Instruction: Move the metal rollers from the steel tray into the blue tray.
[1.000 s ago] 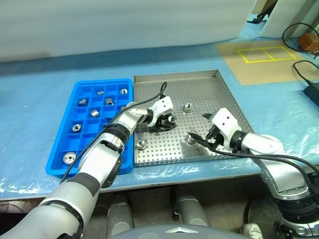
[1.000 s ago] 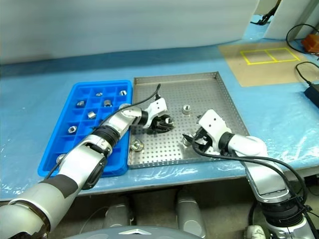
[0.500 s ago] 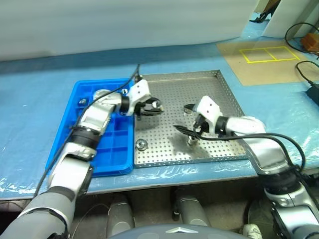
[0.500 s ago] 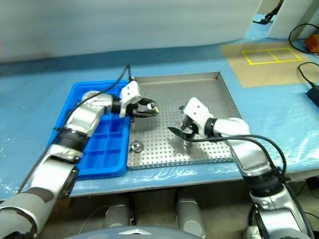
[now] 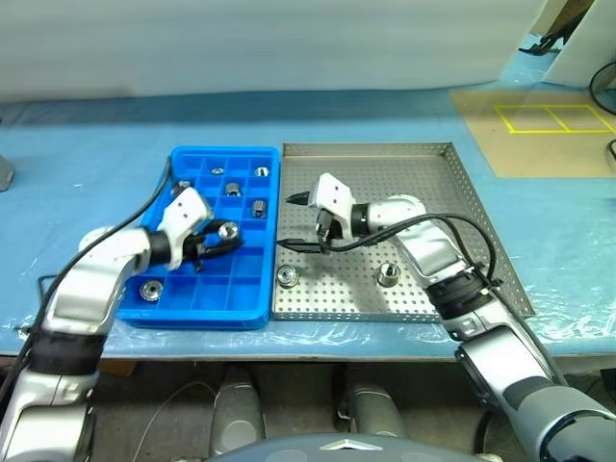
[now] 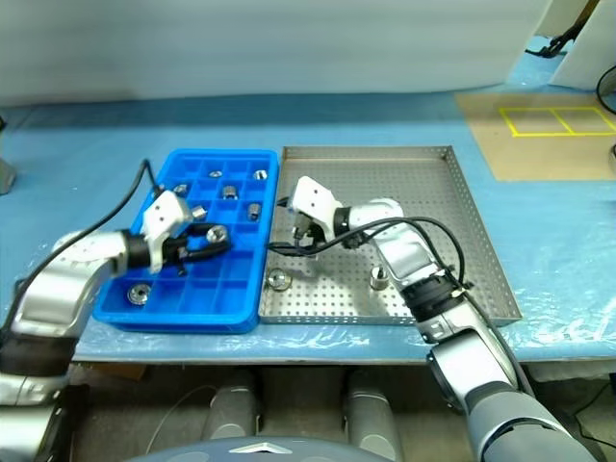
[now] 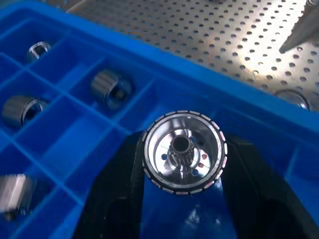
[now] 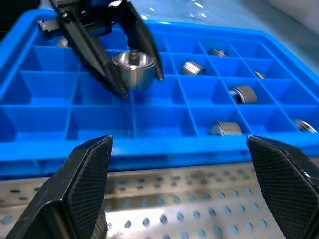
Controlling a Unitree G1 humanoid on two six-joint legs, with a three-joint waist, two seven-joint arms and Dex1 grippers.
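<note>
On the left of the surface [image 5: 87, 135], covered in pale blue plastic sheeting, sits the bright blue rectangular plastic tray [image 5: 252, 310] with its grid of small square compartments. Several small shiny silver metal rollers lie in separate compartments: one near the tray's front left corner [image 5: 150, 290], others toward the far end [image 5: 258, 207]. No brand, label or writing can be read on the tray or the rollers.

The left tool [image 5: 219, 239] hangs over the middle of the blue tray, its two black fingers clamped narrowly on a shiny silver roller with a centre hole [image 7: 184, 152]. The left wrist view looks straight into that roller's open end, with a finger [image 7: 112, 199] pressed against either side and blue compartments beneath it.

Touching the blue tray's right edge is the large squarish grey steel tray [image 5: 452, 192] with a perforated floor and low rim. Two rollers rest on its floor near the front: one just beside the blue tray [image 5: 287, 276], one farther right [image 5: 389, 273].

The right tool [image 5: 295, 223] hovers over the steel tray's left part, fingers spread wide and holding nothing, pointing toward the blue tray.
</note>
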